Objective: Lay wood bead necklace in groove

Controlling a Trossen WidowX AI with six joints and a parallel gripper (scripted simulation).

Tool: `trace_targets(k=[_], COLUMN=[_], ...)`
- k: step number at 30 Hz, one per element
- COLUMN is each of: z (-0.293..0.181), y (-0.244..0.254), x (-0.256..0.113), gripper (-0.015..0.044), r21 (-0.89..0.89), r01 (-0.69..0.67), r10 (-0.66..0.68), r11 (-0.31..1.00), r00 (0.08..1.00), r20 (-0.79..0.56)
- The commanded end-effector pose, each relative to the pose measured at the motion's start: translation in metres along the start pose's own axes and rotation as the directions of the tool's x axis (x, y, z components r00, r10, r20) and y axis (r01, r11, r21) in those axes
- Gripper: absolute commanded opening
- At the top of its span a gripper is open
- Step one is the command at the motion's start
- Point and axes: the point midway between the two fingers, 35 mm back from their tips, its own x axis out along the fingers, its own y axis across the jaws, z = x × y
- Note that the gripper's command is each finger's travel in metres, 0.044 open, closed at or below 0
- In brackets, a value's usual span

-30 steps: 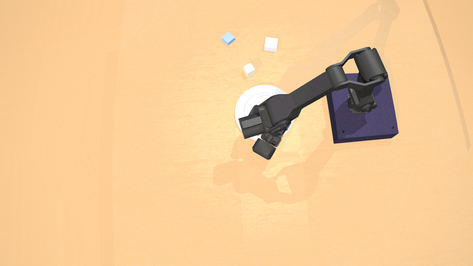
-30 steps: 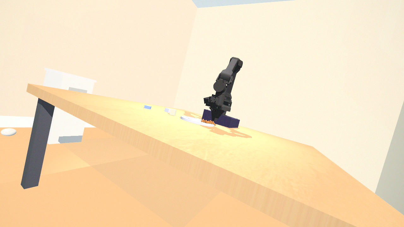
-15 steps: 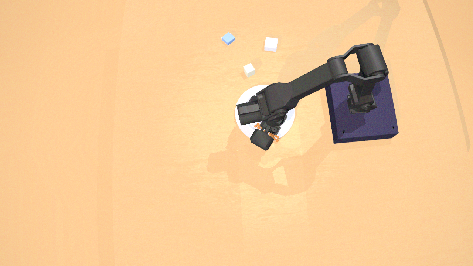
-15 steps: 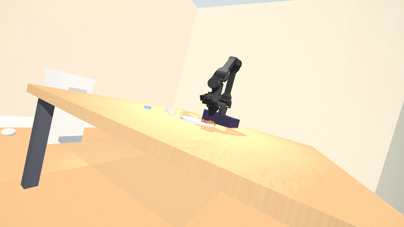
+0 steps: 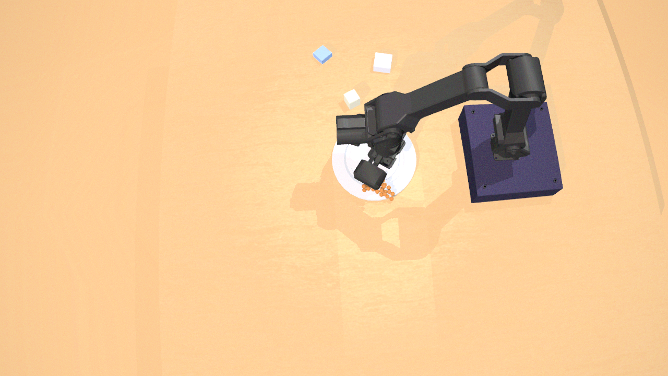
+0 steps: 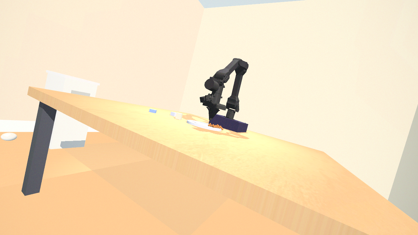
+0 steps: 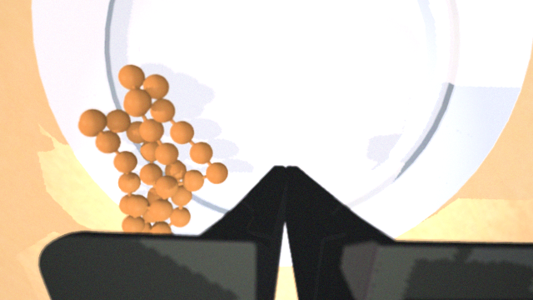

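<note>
The orange wood bead necklace [image 5: 383, 185] [image 6: 215, 126] [image 7: 166, 153] lies bunched in several overlapping strands on one side of the white round bead board [image 5: 409, 165] [image 6: 194, 123] [image 7: 479, 50]. In the wrist view, the bunch crosses the curved groove line, with beads on both the rim and the middle area. My gripper [image 7: 286, 167] [image 6: 210, 120] is shut with its tips together and no bead between them. It is above the board, just to the right of the necklace in the wrist view. The gripper body hides the necklace's lower end there. The arm hides part of the board in the top view.
A blue block [image 5: 322, 54] [image 6: 152, 111], a white block [image 5: 382, 62] and a small cream cube [image 5: 352, 98] [image 6: 178, 116] stand beyond the board in the top view. The arm's dark purple base [image 5: 537, 161] [image 6: 226, 125] is right of the board.
</note>
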Motion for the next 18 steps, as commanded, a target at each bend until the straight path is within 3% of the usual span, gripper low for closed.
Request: trace_targets(k=[1, 18], z=[0.005, 0.021], y=[-0.014, -0.069], x=[0.001, 0.001], gripper=[0.0, 0.0], r21=[-0.004, -0.003], r01=[0.005, 0.01], r10=[-0.005, -0.01], r11=[1.0, 1.0], r00=[1.0, 1.0], r20=[0.001, 0.002])
